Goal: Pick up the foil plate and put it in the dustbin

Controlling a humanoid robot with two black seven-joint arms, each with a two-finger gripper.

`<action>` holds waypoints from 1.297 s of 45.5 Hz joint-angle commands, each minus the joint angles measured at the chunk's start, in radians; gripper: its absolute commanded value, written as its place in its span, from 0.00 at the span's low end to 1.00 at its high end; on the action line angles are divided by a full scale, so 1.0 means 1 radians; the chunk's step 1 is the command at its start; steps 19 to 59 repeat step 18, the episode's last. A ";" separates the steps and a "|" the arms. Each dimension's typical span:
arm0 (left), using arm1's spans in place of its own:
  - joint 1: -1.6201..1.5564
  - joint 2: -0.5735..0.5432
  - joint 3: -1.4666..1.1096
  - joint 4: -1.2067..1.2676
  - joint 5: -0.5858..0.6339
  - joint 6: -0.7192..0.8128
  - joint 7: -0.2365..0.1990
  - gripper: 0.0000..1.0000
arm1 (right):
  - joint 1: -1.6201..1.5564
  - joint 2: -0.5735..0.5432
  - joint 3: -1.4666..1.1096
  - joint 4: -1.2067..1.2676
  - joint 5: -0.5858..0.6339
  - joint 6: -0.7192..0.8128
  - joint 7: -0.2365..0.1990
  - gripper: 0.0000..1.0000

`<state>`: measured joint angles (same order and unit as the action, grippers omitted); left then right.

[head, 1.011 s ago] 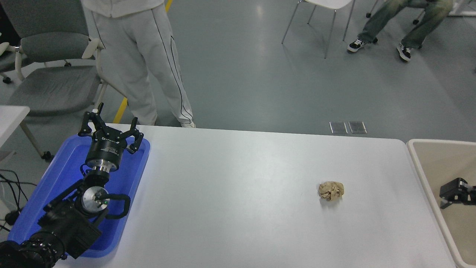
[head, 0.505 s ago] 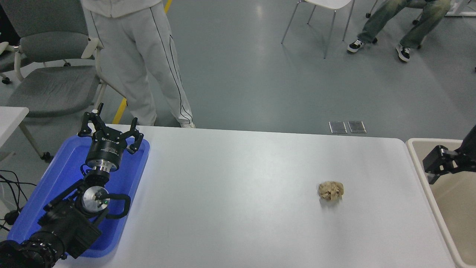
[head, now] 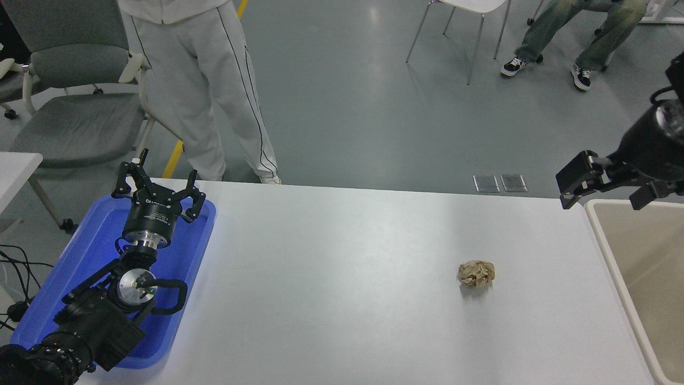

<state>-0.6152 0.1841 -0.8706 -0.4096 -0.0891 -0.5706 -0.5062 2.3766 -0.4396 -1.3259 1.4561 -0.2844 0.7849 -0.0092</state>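
Since a second ago your right gripper [head: 606, 188] has climbed out of the bin [head: 604, 235] and now hangs above its far left corner, past the table's [head: 342, 299] far right edge, with the right arm coming in from the right edge of the view. Its two fingers [head: 570, 181] stand spread apart with nothing between them. You won't find the foil plate anywhere in view: it is not on the table, not in the gripper, and the part of the bin's smooth cream inside that shows at the right edge holds nothing you can make out. Nearest you, at the lower left, your left arm lies parked over the blue tray [head: 59, 299], which sits on the table's left end. Your left gripper [head: 158, 188] points away from you over the tray's far end, fingers splayed and holding nothing. Further in, on the right half of the tabletop, a small crumpled brown paper ball [head: 476, 273] rests by itself, well apart from both grippers and well away from the bin's left wall. Beyond the far edge, a person in pale trousers [head: 214, 96] stands by a grey chair [head: 69, 101] at the upper left. Another person's legs [head: 577, 37] show at the top right beside a white chair [head: 459, 21].
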 commanded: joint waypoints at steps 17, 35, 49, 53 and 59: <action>0.000 0.000 -0.001 0.000 0.000 0.000 0.000 1.00 | 0.039 0.052 0.097 0.017 0.010 0.001 0.002 1.00; 0.000 0.000 0.001 0.000 0.000 0.000 0.000 1.00 | 0.039 0.052 0.096 0.015 0.010 0.001 0.002 1.00; 0.000 0.000 0.001 0.000 0.000 0.000 0.000 1.00 | 0.039 0.052 0.096 0.015 0.010 0.001 0.002 1.00; 0.000 0.000 0.001 0.000 0.000 0.000 0.000 1.00 | 0.039 0.052 0.096 0.015 0.010 0.001 0.002 1.00; 0.000 0.000 0.001 0.000 0.000 0.000 0.000 1.00 | 0.039 0.052 0.096 0.015 0.010 0.001 0.002 1.00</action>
